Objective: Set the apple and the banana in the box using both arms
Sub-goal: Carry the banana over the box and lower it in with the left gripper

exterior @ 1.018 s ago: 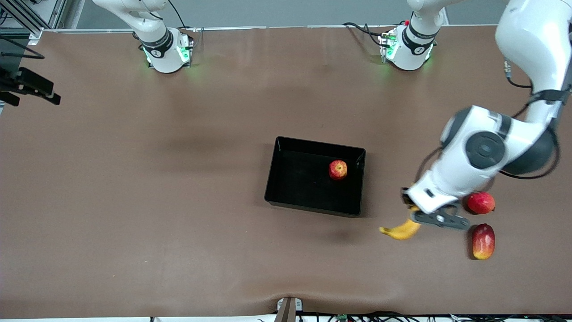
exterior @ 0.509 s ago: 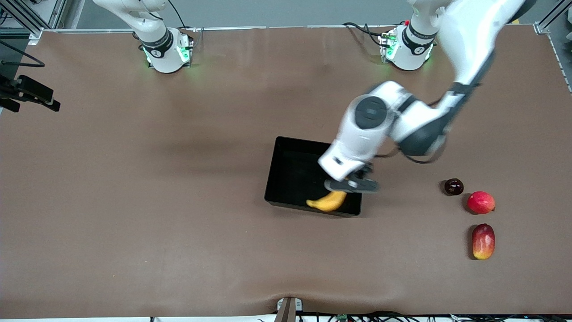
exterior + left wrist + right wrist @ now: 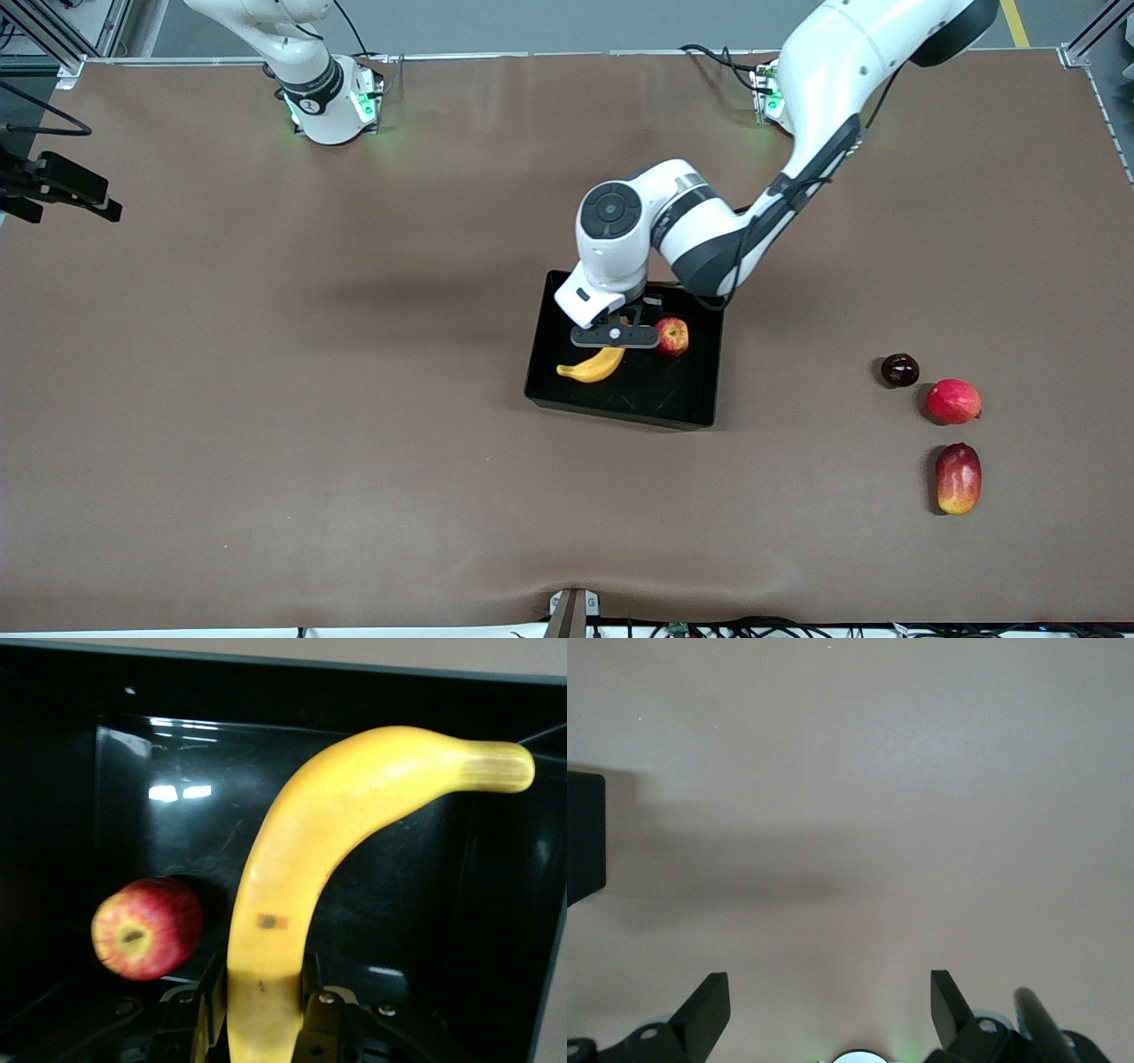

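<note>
Both arms were glossy white with black joint bands. The left arm (image 3: 709,230) had a dark grey round cap on its wrist joint, a thin black cable along the forearm, and a dark gripper (image 3: 614,337) with small silver screws. The right arm (image 3: 301,62) showed green lights at its base — its gripper (image 3: 830,1014) had black wedge-shaped fingers.

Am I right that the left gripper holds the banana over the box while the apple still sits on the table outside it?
Not quite: the apple already lies in the box, as the front view shows. The left gripper does hold the banana over it.
</note>
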Motion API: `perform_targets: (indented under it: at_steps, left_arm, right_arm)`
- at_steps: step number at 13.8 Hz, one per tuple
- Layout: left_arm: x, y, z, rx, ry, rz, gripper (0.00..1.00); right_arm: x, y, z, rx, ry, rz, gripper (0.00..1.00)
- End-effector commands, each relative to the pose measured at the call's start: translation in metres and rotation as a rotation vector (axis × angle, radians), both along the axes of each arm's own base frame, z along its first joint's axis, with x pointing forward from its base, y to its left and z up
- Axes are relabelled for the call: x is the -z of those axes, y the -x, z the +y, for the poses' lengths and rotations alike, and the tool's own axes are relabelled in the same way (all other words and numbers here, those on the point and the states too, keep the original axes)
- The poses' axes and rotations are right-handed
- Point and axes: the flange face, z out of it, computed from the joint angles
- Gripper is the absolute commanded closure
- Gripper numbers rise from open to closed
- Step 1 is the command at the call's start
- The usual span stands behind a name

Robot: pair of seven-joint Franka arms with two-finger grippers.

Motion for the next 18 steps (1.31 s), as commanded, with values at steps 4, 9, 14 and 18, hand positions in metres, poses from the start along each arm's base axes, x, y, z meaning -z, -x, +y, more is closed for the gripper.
perform_targets:
  at_steps: [4, 9, 14, 18]
  left_arm:
    - [0.051, -0.001, -0.012, -0.064, 0.001, -0.032, 1.00]
    - [0.088, 0.003, -0.013, -0.088, -0.020, -0.024, 0.98]
    - [0.063, -0.019, -0.004, -0.106, 0.004, -0.065, 0.00]
    - [-0.047, -0.061, 0.037, -0.191, 0.032, -0.178, 0.00]
  right_arm:
    - [-0.001, 0.005, -0.001, -0.001, -0.001, 0.002, 0.00]
    - [0.003, 0.006, -0.011, 0.024, -0.008, 0.024, 0.00]
    - [0.003, 0.006, -0.013, 0.026, -0.011, 0.025, 0.00]
    - [0.004, 0.007, -0.012, 0.026, -0.013, 0.033, 0.00]
